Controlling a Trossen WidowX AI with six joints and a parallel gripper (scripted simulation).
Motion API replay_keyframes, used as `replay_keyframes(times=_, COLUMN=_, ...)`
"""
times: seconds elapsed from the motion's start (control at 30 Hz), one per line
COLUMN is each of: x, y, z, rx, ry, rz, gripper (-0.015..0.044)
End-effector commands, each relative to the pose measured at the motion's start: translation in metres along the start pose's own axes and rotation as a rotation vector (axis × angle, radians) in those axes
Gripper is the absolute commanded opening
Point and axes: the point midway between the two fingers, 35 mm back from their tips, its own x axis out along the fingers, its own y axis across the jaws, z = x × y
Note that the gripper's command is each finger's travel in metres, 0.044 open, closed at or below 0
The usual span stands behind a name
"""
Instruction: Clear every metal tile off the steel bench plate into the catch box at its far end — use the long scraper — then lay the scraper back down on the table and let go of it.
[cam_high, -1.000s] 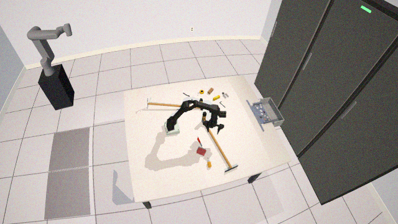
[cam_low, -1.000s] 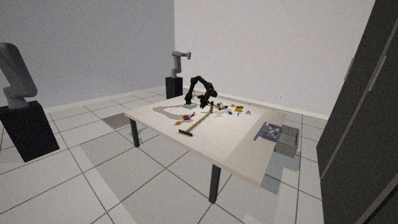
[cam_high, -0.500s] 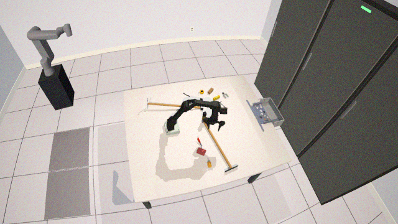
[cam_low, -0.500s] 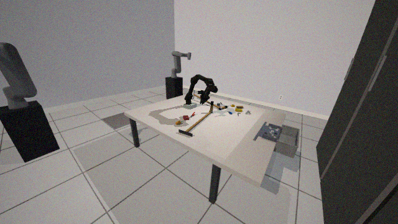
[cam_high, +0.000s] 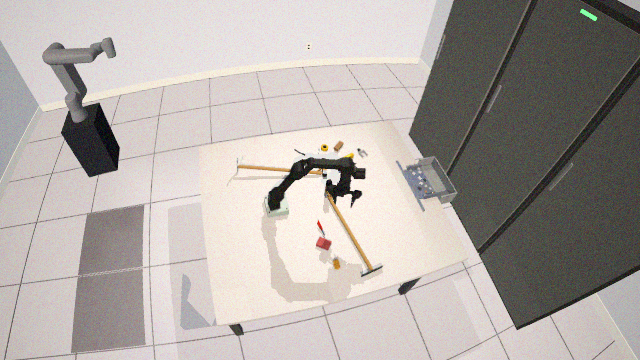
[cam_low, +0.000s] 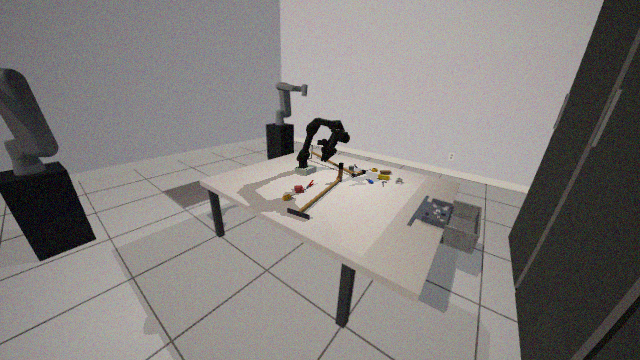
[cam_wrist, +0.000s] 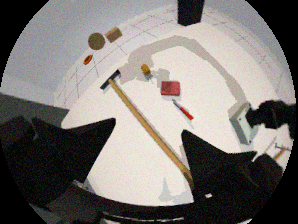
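The long scraper (cam_high: 350, 232) (cam_low: 320, 196) (cam_wrist: 145, 122) lies slantwise on the worktop (cam_high: 240, 250) (cam_low: 380, 220) (cam_wrist: 117, 175), its broad blade near one edge, with open room along the side facing the bench plate (cam_high: 421, 201) (cam_low: 414, 216). On its other side, a red block (cam_high: 323, 243) (cam_low: 299, 189) (cam_wrist: 170, 88), a red-handled tool (cam_high: 320, 226) (cam_low: 310, 184) (cam_wrist: 185, 112) and a small orange item (cam_high: 336, 263) (cam_low: 287, 197) (cam_wrist: 145, 69) narrow the way. The scraper has a straight, wood-coloured shaft and a dark crosswise blade. The pincer (cam_high: 344, 201) (cam_low: 326, 158) (cam_wrist: 149, 127) is released, its jaws spread wide above the scraper's upper end. The black arm (cam_high: 320, 162) (cam_low: 327, 122) arches high and bends down to it. Small tiles (cam_high: 420, 182) (cam_low: 437, 211) remain scattered on the plate; the grey catch box (cam_high: 449, 176) (cam_low: 461, 234) adjoins its far end.
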Motion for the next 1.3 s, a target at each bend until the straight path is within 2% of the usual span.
replay_keyframes(times=0.0, x=-0.005, y=0.000, z=0.008, rx=-0.031, ry=0.014, rz=0.012, gripper=0.0440)
replay_keyframes(times=0.67, x=-0.039, y=-0.002, z=0.059, rx=-0.276, ry=0.103, rz=0.163, gripper=0.0440)
replay_keyframes(times=1.27, x=-0.067, y=-0.013, z=0.105, rx=-0.500, ry=0.111, rz=0.337, gripper=0.0440)
